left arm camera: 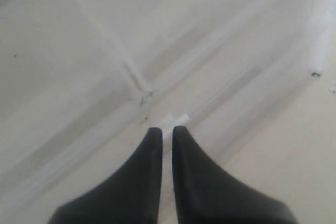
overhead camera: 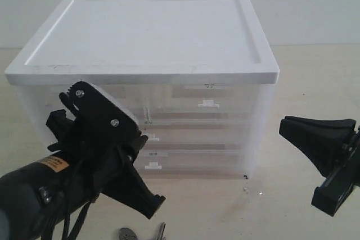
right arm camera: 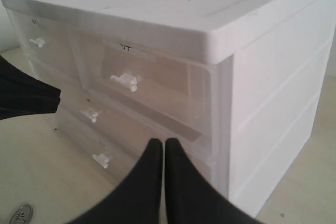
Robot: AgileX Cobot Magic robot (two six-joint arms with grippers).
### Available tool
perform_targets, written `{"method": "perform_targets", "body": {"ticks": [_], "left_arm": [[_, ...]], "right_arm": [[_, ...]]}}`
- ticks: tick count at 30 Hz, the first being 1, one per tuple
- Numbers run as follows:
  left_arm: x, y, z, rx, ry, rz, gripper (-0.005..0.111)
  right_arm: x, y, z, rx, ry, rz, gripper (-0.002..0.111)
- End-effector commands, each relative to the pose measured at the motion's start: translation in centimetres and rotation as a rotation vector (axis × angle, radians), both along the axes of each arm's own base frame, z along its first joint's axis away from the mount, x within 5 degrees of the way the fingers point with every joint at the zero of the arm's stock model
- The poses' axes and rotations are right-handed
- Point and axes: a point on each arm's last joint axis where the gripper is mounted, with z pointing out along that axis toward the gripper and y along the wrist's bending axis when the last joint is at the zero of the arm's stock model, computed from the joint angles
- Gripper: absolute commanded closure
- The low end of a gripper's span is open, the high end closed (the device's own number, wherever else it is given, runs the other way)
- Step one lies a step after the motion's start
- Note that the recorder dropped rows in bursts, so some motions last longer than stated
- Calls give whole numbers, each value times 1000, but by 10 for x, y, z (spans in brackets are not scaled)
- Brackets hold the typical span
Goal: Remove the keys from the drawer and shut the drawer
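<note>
White plastic makes up the drawer box (overhead camera: 146,32) on the table (overhead camera: 315,82), and the keys (overhead camera: 143,233) lie on the table just in front of the box. The left gripper (overhead camera: 152,202) is pressed together, close to a small white handle (left arm camera: 176,119) on the box's front. The right gripper (right arm camera: 164,141) is pressed together too, near the box's front corner.

Keys (overhead camera: 128,234) on tabletop (overhead camera: 304,71), drawers (overhead camera: 214,117) seemingly shut
</note>
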Motion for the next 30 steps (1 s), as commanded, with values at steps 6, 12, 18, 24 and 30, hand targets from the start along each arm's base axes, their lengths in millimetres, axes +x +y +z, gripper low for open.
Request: {"method": "perform_targets", "body": {"ticks": [6,12,18,24,30], "left_arm": [[-2,-16,-33,-108,-72,-121,102],[7,-17,-47,-110,-190,-63,102],[11,-15,-50,-143,-259,-13,102],[13,-15,-49,-150,-267,4,102],[19,-19,-47,-161,-249,15,102]], "right_arm": [[2,-1,1,3,-6,-8,108],[2,-1,1,3,-6,-8,108],[2,-1,2,4,-8,-9,108],[2,-1,2,4,-8,-9,108],[2,-1,1,1,-7,-8,108]]}}
